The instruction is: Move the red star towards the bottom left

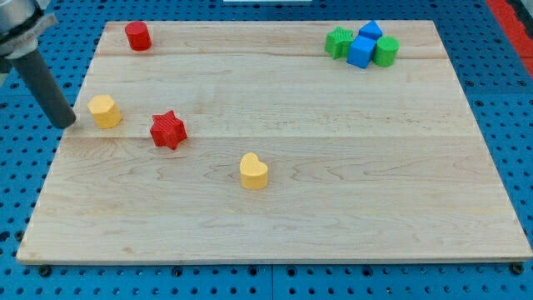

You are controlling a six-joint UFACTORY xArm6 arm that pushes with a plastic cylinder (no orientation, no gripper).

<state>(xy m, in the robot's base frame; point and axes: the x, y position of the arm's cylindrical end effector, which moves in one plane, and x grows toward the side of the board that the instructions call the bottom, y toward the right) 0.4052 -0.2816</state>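
Note:
The red star (167, 130) lies on the wooden board (333, 217) at the view's left, a little above mid-height. My tip (66, 124) is at the board's left edge, left of the red star. A yellow block (105, 111) stands between my tip and the star, just right of the tip.
A red cylinder (137, 36) stands at the top left. A yellow heart-shaped block (254, 171) lies near the middle. At the top right, a green star (338, 42), two blue blocks (363, 48) and a green cylinder (386, 51) cluster together.

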